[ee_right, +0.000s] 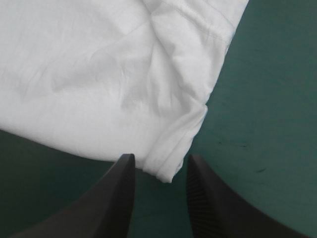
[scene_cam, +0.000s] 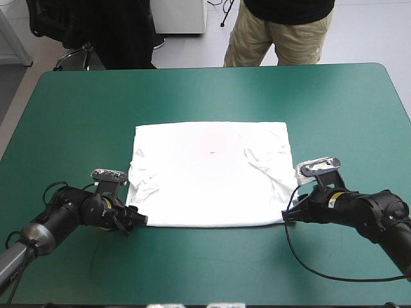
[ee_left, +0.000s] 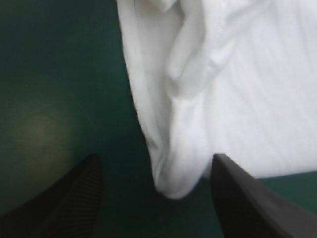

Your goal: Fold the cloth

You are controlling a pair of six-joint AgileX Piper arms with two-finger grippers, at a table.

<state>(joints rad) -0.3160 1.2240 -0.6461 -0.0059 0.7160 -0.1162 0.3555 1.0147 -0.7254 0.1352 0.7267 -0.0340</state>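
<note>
The white T-shirt [scene_cam: 209,173] lies flat as a rectangle in the middle of the teal-green table, with wrinkles along its left and right sides. My left gripper [scene_cam: 140,219] is low at the shirt's near left corner. In the left wrist view this gripper [ee_left: 156,159] is open, and the rounded corner of the T-shirt [ee_left: 247,99] reaches in between the fingers. My right gripper [scene_cam: 286,217] is at the near right corner. It is only partly open, with the hemmed corner of the T-shirt [ee_right: 99,74] just between its fingertips.
Bare teal-green cover [scene_cam: 212,263] runs between the shirt's near edge and the table's front edge. A wide strip of cover [scene_cam: 83,109] also surrounds the shirt on the left, right and far sides.
</note>
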